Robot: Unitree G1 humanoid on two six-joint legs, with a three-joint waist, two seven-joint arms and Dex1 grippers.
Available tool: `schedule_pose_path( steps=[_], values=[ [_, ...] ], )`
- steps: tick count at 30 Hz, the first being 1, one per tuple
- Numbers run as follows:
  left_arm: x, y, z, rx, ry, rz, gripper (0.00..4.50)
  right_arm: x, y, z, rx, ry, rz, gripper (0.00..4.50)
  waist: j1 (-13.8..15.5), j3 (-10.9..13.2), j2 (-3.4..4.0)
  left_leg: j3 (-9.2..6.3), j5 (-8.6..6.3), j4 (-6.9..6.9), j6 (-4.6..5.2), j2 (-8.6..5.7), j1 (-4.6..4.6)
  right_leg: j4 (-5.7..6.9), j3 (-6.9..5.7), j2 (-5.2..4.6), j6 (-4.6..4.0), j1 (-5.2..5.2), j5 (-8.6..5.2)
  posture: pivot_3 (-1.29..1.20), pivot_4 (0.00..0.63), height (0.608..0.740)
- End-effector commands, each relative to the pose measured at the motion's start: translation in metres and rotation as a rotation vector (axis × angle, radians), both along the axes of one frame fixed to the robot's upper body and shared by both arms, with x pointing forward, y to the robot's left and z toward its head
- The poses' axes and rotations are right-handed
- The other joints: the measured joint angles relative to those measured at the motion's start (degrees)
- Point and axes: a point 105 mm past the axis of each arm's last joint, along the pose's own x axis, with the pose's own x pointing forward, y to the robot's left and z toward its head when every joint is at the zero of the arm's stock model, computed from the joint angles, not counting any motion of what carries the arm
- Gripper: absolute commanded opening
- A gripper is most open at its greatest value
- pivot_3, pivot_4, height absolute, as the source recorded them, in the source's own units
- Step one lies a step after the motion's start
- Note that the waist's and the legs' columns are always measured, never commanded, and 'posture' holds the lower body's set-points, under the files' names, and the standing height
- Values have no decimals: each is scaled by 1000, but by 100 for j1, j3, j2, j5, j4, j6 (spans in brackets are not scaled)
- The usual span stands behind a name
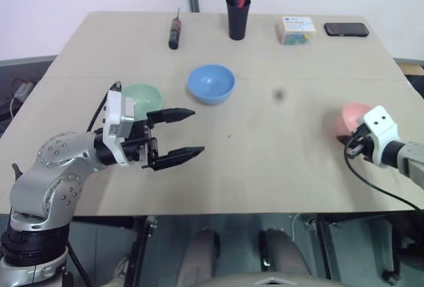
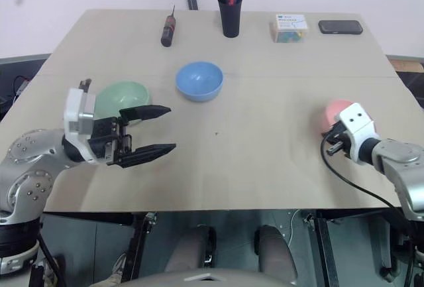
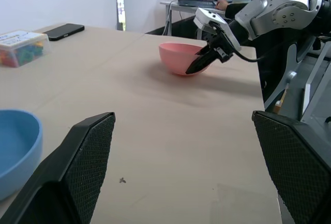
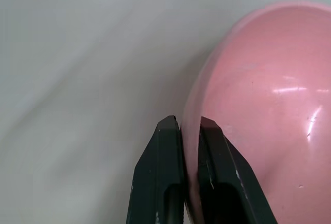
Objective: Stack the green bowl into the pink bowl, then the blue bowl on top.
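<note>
Pinching the pink bowl [image 4: 269,105]'s rim at the table [image 1: 265,148]'s three o'clock, the right gripper [image 4: 187,131] is closed; the left gripper [image 1: 177,134] is held wide apart, empty, near the green bowl [image 2: 116,98] at nine; blue bowl [image 1: 211,83] central.

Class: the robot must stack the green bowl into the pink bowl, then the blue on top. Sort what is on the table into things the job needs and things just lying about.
Needed:
green bowl
pink bowl, its rim pinched by the right gripper
blue bowl

Lying about:
screwdriver
pen cup
box of coloured bits
phone
</note>
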Motion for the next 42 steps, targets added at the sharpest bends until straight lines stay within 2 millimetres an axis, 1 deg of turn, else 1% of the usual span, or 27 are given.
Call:
schedule_pose_path(
  steps=[1,3,6,8,11,12,15,16,17,18,19,20,21,22,23,25,27,28,30,31,34,36,39,42],
  values=[
    [0,7,3,13,-27,54,4500,-12,57,12,-23,-73,215,18,-10,1,2,1,0,0,0,3,0,0,1,3,0,-1,0,0,150,740],
    [6,15,-1,31,-29,124,4500,-16,81,8,-34,-89,286,18,-3,1,2,-2,0,0,0,5,1,0,-2,5,0,-2,0,0,150,740],
    [11,24,-5,42,-40,195,4500,-18,108,1,-27,-98,381,18,30,1,0,-3,0,0,0,7,0,0,-2,7,-1,-1,0,0,150,740],
    [12,28,-6,49,-45,221,4500,-14,121,-3,-15,-94,409,18,39,1,0,-4,0,3,0,5,-2,-1,-5,6,-1,0,0,0,150,740],
    [13,30,-5,53,-55,236,4500,-10,133,-3,-7,-93,449,18,22,-1,-3,-3,0,5,-1,5,-1,-1,-5,5,-1,0,1,0,150,740],
    [14,30,-4,57,-58,239,4500,-8,134,-4,-8,-91,451,755,22,-1,-3,-2,1,5,-1,5,0,-1,-4,6,-2,0,1,0,150,740],
    [15,35,-2,75,-65,277,4500,-5,130,-7,-30,-77,458,1780,36,-1,-2,-5,1,5,-1,6,-1,-1,-8,6,-3,0,1,0,150,740],
    [15,36,-2,78,-64,286,4500,-4,129,-6,-34,-79,457,2227,37,0,-2,-6,1,5,-1,6,-2,-2,-8,6,-3,0,1,0,150,740],
    [16,40,-3,102,-68,316,4500,-5,127,-3,-32,-81,457,2538,33,0,-2,-6,0,5,-1,5,-3,-2,-8,6,-3,0,1,0,150,740],
    [17,42,-4,119,-72,338,4500,-6,125,-1,-31,-82,458,2972,27,-1,-2,-5,0,5,-1,5,-3,-3,-7,6,-3,0,1,0,150,740],
    [18,48,-7,161,-78,381,4500,-8,125,4,-5,-86,463,3348,21,0,-2,-4,0,4,-1,5,-3,-3,-5,5,-3,-1,1,0,150,740],
    [19,53,-9,200,-85,426,4500,-10,125,9,23,-90,470,3923,17,0,-1,-4,0,2,-1,6,-3,-4,-6,5,-3,-2,1,0,150,740],
    [22,59,-10,243,-114,485,4500,-14,125,16,50,-110,485,4224,18,1,0,-4,0,1,-1,6,-2,-4,-6,6,-3,-1,1,0,150,740],
    [24,64,-10,279,-142,531,4500,-17,126,25,75,-143,495,4432,20,1,0,-4,0,-1,-1,7,-1,-3,-5,6,-3,-2,1,0,150,740],
    [25,67,-9,298,-162,558,4500,-18,126,30,89,-166,500,4432,22,1,0,-5,0,-2,-1,7,-2,-3,-7,6,-3,-2,1,0,150,740],
    [30,75,-7,364,-167,646,4500,-22,125,49,200,-227,487,4432,26,0,-3,-7,0,-2,-1,8,-2,-3,-9,7,-3,-2,1,0,150,740],
    [33,80,-6,410,-179,701,4500,-25,123,59,250,-257,488,4432,34,1,-4,-10,0,-2,-1,8,-3,-2,-11,7,-3,-1,1,0,150,740],
    [37,80,-7,469,-177,712,4500,-28,126,67,315,-279,512,4432,45,0,-5,-11,0,-2,-1,7,-3,-1,-11,7,-3,0,1,0,150,740],
    [46,83,-17,729,-221,716,4500,-32,129,76,341,-310,558,4432,50,0,-6,-13,0,-1,-1,6,-1,-1,-14,6,-3,2,1,0,150,740],
    [50,85,-20,799,-236,719,4500,-33,132,80,351,-322,576,4432,47,1,-5,-11,0,0,-1,3,1,-1,-13,6,-4,1,2,0,150,740],
    [63,89,-28,908,-228,754,4500,-32,142,87,365,-345,623,4432,28,5,3,2,1,0,-1,1,6,5,-4,7,-4,1,2,0,150,740],
    [70,89,-37,987,-234,735,4500,-31,147,90,369,-365,646,4432,8,5,3,6,1,0,-2,5,5,5,-3,14,-4,-1,2,0,150,740],
    [81,95,-42,1032,-213,779,4500,-30,151,91,362,-378,667,4432,23,5,3,17,1,-2,-2,13,-3,5,-6,28,-7,-8,2,0,150,740],
    [84,102,-46,1059,-177,802,4500,-29,151,90,347,-381,683,4432,26,5,2,22,1,-2,-2,16,-29,6,-5,31,-8,-36,2,0,150,740]
  ],
)
